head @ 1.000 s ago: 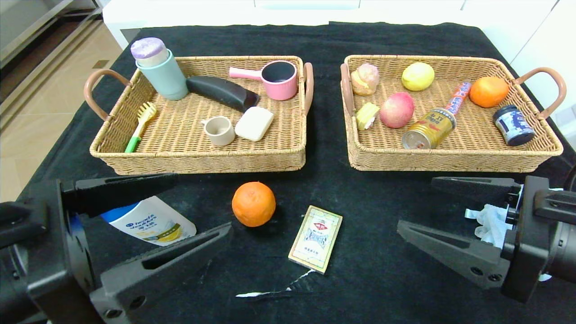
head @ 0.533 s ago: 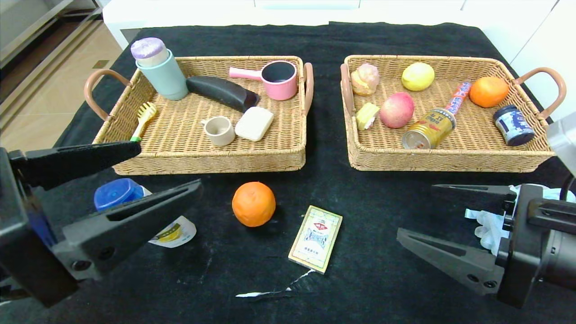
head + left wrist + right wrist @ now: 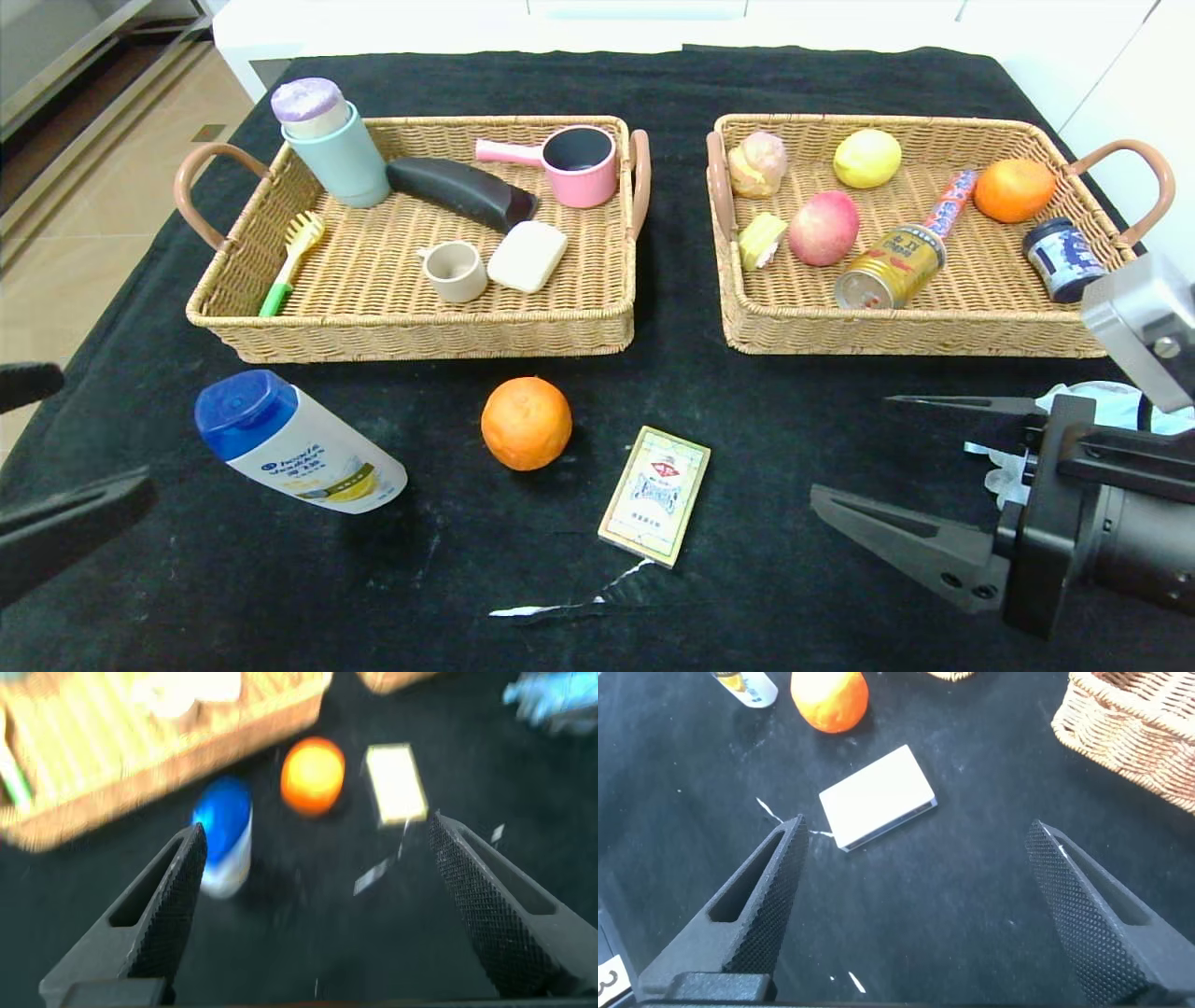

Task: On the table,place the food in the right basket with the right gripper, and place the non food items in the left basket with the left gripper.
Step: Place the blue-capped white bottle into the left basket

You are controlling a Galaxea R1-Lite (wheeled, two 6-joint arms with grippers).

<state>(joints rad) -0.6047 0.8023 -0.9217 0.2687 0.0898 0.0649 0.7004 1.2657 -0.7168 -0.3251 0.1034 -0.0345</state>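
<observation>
On the black table (image 3: 775,597) lie a white shampoo bottle with a blue cap (image 3: 299,448), a round orange (image 3: 526,423) and a flat card box (image 3: 655,495). My left gripper (image 3: 107,429) is open and empty at the table's left edge, left of the bottle. My right gripper (image 3: 850,448) is open and empty, right of the box. The pale-blue pouf (image 3: 1074,392) is mostly hidden behind it. The right basket (image 3: 934,341) holds a peach (image 3: 823,228), a gold can (image 3: 889,266) and another orange (image 3: 1013,189). The left basket (image 3: 420,336) stands behind the bottle.
The left basket holds a mint cup (image 3: 338,154), a pink pot (image 3: 579,163), a brush and small items. The right basket also holds a lemon (image 3: 866,157) and a jar (image 3: 1064,259). A white tear (image 3: 569,607) marks the cloth near the front.
My left gripper has drawn back to the left and away from over the shampoo bottle, which now shows whole. My right gripper has shifted slightly left. Nothing on the table moved.
</observation>
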